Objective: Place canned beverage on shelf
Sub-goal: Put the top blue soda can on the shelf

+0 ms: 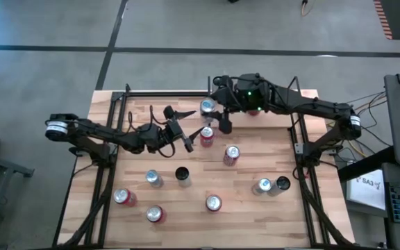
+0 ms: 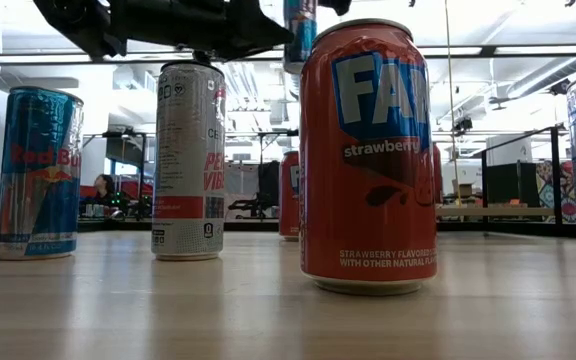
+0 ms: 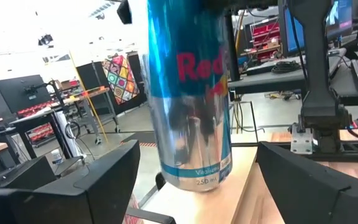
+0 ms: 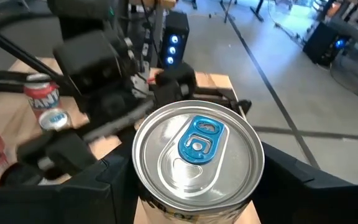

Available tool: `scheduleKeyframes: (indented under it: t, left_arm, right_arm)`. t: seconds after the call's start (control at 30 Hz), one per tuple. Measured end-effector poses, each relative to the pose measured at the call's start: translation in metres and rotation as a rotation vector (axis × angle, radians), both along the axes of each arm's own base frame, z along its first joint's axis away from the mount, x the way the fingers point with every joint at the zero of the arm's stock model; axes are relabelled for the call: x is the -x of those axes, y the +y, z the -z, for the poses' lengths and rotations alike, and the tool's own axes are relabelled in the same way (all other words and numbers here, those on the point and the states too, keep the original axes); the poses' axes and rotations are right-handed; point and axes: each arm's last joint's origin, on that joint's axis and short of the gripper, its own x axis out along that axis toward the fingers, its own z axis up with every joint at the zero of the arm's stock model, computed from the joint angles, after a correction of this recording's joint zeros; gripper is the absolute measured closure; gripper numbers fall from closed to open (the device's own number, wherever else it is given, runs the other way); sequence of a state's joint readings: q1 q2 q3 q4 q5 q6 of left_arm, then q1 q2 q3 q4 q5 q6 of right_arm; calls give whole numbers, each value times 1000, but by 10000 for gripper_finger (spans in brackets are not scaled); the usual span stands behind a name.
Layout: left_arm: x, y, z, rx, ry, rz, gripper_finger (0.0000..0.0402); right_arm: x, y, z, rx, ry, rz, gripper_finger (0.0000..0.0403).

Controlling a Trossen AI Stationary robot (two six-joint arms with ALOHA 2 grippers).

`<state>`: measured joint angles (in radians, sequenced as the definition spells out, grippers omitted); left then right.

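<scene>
Right gripper (image 1: 212, 110) is shut on the blue can (image 1: 207, 106), with its fingers on both sides just under the top. The can hangs in the air, up off the table (image 1: 255, 222), just past the red can (image 1: 205, 135) on the far side.

Left gripper (image 1: 188, 139) sits just beside the red can, on its left. Its fingers stand wide open on each side of the blue can and do not touch it. So I think only the right arm has the can now.

I would say the job is about half done. The can is picked up and held well. It is not on the shelf yet. I cannot pick out the shelf for sure from here. What is left, I think, is to carry the can over, set it down standing up, and let go. Many other cans wait on the table.
</scene>
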<state>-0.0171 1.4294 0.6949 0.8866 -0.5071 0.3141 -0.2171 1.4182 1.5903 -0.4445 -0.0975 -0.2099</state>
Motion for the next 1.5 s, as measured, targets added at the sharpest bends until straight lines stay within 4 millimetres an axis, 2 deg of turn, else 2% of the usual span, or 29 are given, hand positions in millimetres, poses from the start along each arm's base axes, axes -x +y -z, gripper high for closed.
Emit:
scheduleKeyframes:
  t: [0.37, 0.63, 0.97, 1.5]
  left_arm:
    - [12, -2, -17, 1, -35, 7, 91]
    - [22, -3, -27, 2, -29, 12, 91]
    - [30, -6, -35, 2, -35, 26, 91]
    - [33, -6, -39, -1, -46, 26, 91]
  right_arm:
    - [33, -18, -9, -22, 57, 85, 182]
    - [50, -18, -12, -33, 68, 100, 182]
    - [79, -12, 1, -54, 76, 178, 182]
    - [140, -8, 27, -91, -8, 360, 182]
